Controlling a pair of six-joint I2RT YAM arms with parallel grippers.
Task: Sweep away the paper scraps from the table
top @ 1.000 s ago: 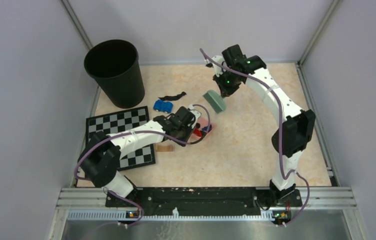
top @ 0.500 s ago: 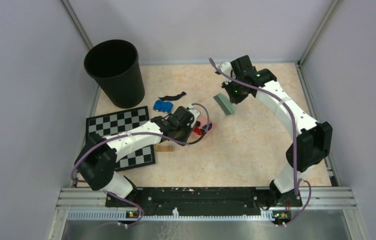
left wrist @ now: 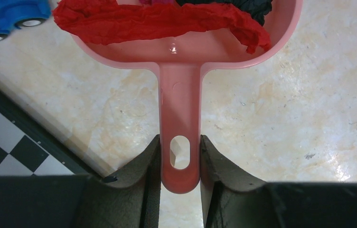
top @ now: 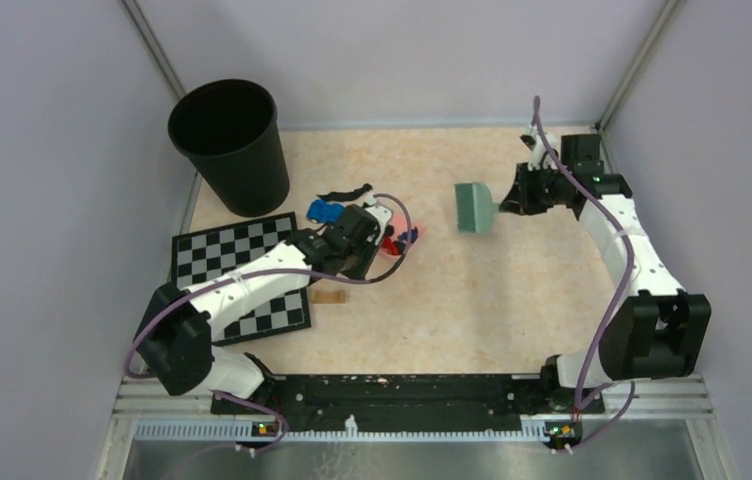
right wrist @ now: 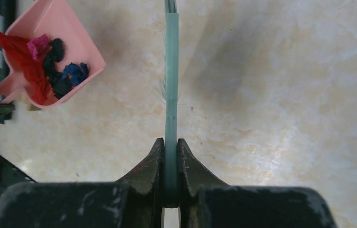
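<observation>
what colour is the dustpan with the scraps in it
Pink, plain with no pattern. The dustpan shows best in the left wrist view.

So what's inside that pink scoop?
Crumpled paper scraps lie in the pink dustpan: a long red one, a magenta bit, and black and dark blue ones. Anything beneath that pile is covered.

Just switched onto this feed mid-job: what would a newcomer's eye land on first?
The pink plastic dustpan near the middle of the table, loaded with crumpled red, black and blue paper scraps, its handle clamped in the left end effector. Next, the pale green brush gripped by the right end effector further right, well apart from the pan. A tall black round bin stands at the far-left corner.
</observation>
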